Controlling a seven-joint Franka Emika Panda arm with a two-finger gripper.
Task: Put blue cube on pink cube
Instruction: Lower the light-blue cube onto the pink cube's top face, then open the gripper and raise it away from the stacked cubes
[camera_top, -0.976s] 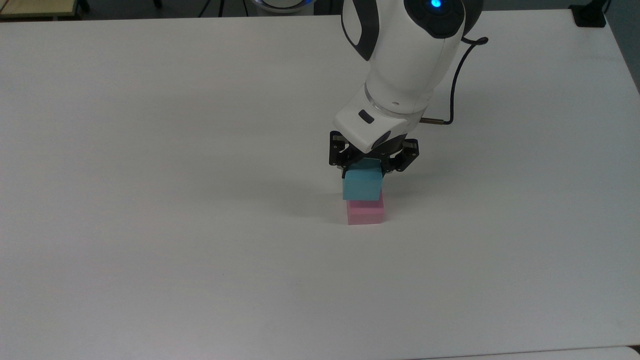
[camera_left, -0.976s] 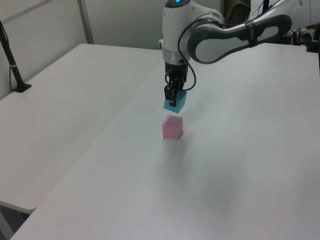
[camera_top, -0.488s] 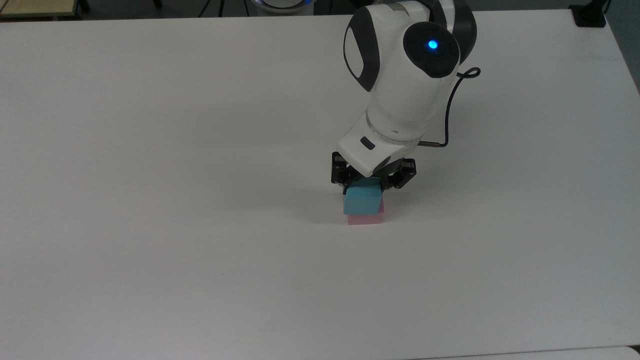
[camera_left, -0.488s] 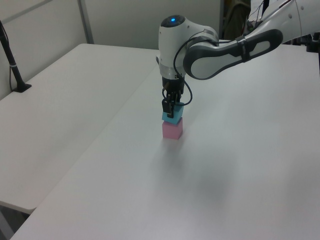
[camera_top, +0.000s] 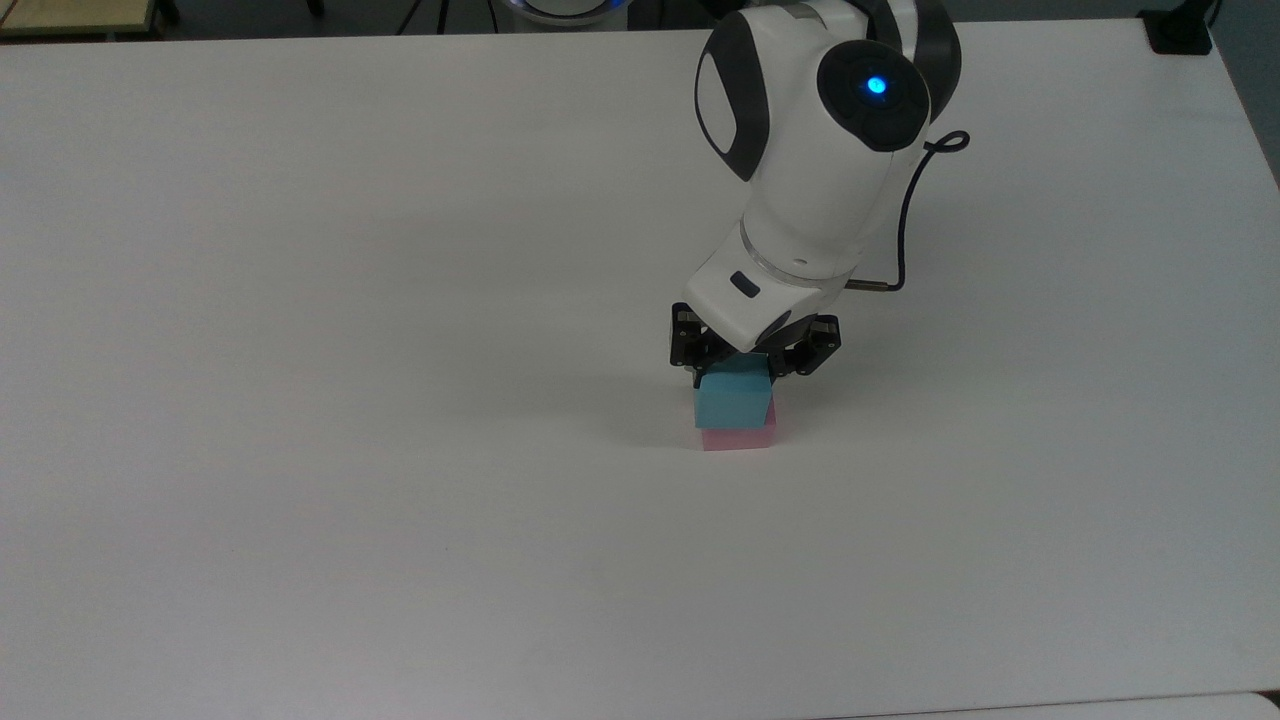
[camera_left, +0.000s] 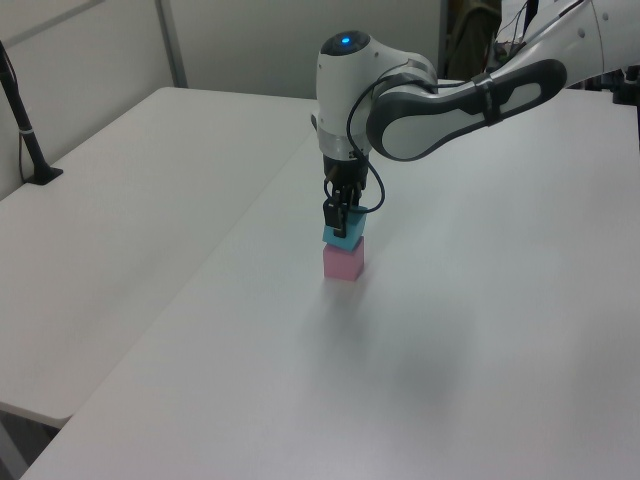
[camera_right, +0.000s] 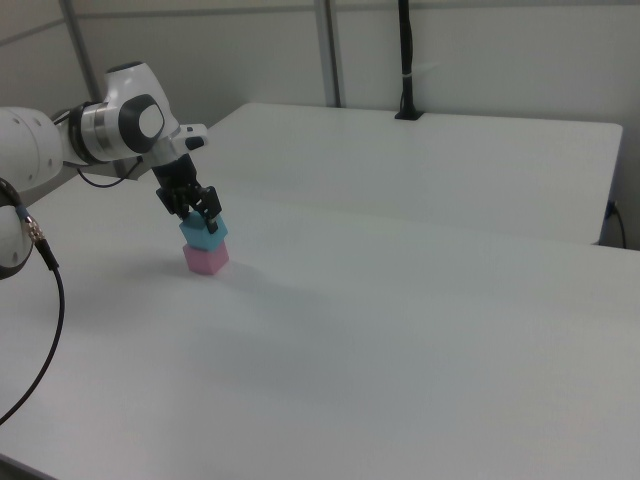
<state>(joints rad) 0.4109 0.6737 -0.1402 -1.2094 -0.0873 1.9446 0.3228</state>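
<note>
Blue cube (camera_top: 733, 399) has come down in the top view: you now have it seated on the pink cube (camera_top: 739, 437), end effector (camera_top: 752, 368) still clamped on it. Left view shows the stack touching, edges roughly aligned; release looks next. Right view confirms only the pink cube rests on the white surface (camera_right: 420, 300); no containers.

A lab: bare white tables (camera_left: 480, 330), partition walls (camera_right: 480, 50).

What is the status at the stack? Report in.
Gripper right above the stack, fingers flanking blue cube. Blue cube sits on pink cube, slightly offset. White table around the stack; nothing in the way.
</note>
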